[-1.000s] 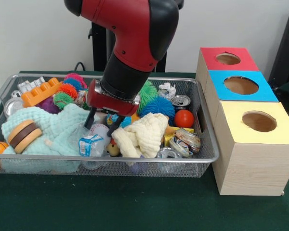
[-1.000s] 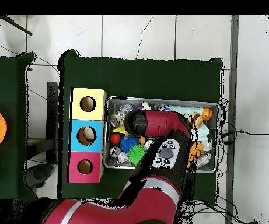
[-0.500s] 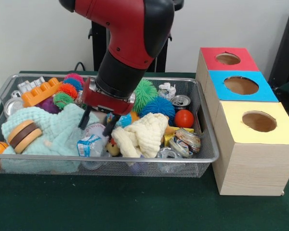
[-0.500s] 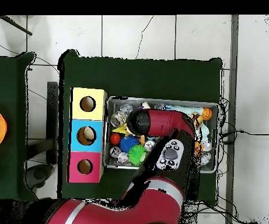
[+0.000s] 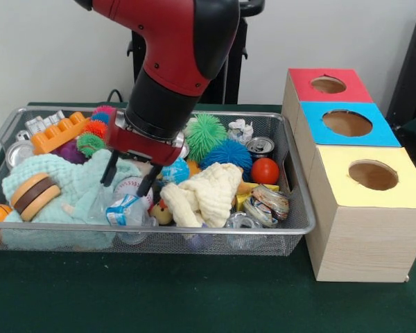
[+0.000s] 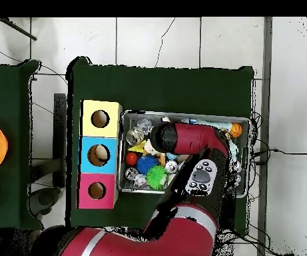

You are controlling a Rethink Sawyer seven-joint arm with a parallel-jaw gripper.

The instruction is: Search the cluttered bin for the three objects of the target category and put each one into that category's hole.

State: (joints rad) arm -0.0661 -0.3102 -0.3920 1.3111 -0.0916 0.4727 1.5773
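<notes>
Claw: you have the claw (image 5: 128,177) spread wide and empty, its two dark fingers (image 5: 111,168) pointing down over the clear plastic bottle and the mint cloth (image 5: 76,187), near the front rim of the wire bin (image 5: 291,173).
Bin edges: the bin's right wall stands just beside the yellow box (image 5: 366,208); its front rim runs along the bare green tabletop (image 5: 194,298).
Open room: you see free tabletop in front of the bin; inside, the things lie packed against each other, with the cream cloth (image 5: 208,194) just right of the claw.
Targets: which category you want cannot be told from here. Spiky balls lie behind the arm: a green one (image 5: 206,132), a blue one (image 5: 227,154), and small ones (image 5: 93,132) at the back left. The red ball (image 5: 265,171) sits near the bin's right wall.
Holes: the red box (image 5: 326,84), blue box (image 5: 347,123) and yellow box each show one round hole on top.
Front view only: the claw's spread and the cloths.
Overhead view only: the arm (image 6: 189,143) covers the middle of the bin; the three boxes (image 6: 100,154) line up in a row along one short side.
</notes>
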